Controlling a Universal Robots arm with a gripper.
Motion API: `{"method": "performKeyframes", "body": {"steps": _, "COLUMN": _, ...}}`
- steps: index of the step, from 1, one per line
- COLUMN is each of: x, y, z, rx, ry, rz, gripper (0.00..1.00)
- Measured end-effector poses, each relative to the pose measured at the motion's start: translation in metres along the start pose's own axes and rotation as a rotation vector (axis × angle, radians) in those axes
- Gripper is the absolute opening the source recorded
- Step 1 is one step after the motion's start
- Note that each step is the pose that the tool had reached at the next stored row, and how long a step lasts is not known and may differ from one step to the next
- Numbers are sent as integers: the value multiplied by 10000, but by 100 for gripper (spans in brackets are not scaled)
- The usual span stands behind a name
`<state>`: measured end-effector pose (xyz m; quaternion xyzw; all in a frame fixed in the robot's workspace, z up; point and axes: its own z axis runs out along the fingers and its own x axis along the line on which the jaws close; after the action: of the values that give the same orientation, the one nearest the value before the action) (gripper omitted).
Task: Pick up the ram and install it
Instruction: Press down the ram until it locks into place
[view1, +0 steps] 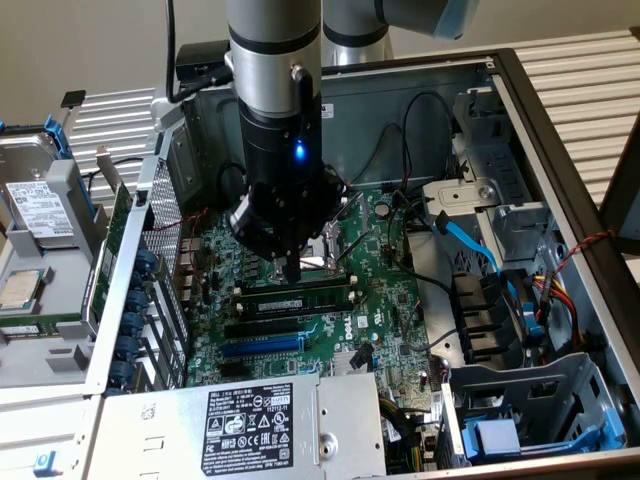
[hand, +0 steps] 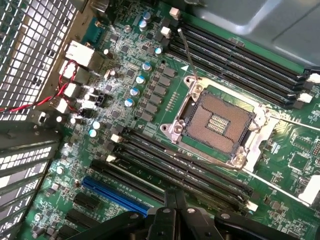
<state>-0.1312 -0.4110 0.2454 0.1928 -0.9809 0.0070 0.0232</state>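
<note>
Black linkage of your hand (hand: 172, 212) sits closest to the wrist camera, fingers pressed together with nothing visibly caught between them. Just beyond: the bank of black memory slots (hand: 185, 167), then the open CPU socket (hand: 217, 122).

Exterior view: hand (view1: 288, 268) is low over the motherboard (view1: 385, 310), tip right above the ram (view1: 295, 298). The stick lies lengthwise along the slots nearest the socket, with what looks like a white label on it. You cannot tell whether it is fully seated or only resting in the slot; end clips are too small to read. Tip looks touching or just shy of the stick's top edge, near its middle.

Handling, as judgement: light, thin, stiff board; fragile chips and edge contacts. Take hold across the flat faces near the middle of the top edge, never the contact edge. Pressure off-centre would likely tilt it in the slot.

Power supply (view1: 300, 425) sits at the case's near side.
</note>
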Motion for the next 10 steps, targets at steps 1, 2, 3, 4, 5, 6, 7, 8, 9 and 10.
{"method": "performKeyframes", "body": {"steps": 1, "x": 0, "y": 0, "z": 0, "rx": -5, "ry": 1, "rz": 119, "gripper": 10}}
{"method": "performKeyframes", "body": {"steps": 2, "x": 0, "y": 0, "z": 0, "rx": -11, "ry": 2, "rz": 247, "gripper": 10}}
{"method": "performKeyframes", "body": {"steps": 3, "x": 0, "y": 0, "z": 0, "rx": -17, "ry": 3, "rz": 369, "gripper": 10}}
{"method": "performKeyframes", "body": {"steps": 4, "x": 0, "y": 0, "z": 0, "rx": -23, "ry": 3, "rz": 493, "gripper": 10}}
{"method": "performKeyframes", "body": {"steps": 5, "x": 0, "y": 0, "z": 0, "rx": -28, "ry": 4, "rz": 614, "gripper": 10}}
{"method": "performKeyframes", "body": {"steps": 6, "x": 0, "y": 0, "z": 0, "rx": -34, "ry": 4, "rz": 736, "gripper": 10}}
{"method": "performKeyframes", "body": {"steps": 7, "x": 0, "y": 0, "z": -1, "rx": -40, "ry": 6, "rz": 858, "gripper": 10}}
{"method": "performKeyframes", "body": {"steps": 8, "x": 0, "y": 0, "z": 0, "rx": -46, "ry": 6, "rz": 985, "gripper": 10}}
{"method": "performKeyframes", "body": {"steps": 9, "x": 0, "y": 0, "z": 0, "rx": -52, "ry": 6, "rz": 1107, "gripper": 10}}
{"method": "performKeyframes", "body": {"steps": 10, "x": 0, "y": 0, "z": 0, "rx": -58, "ry": 6, "rz": 1233, "gripper": 10}}
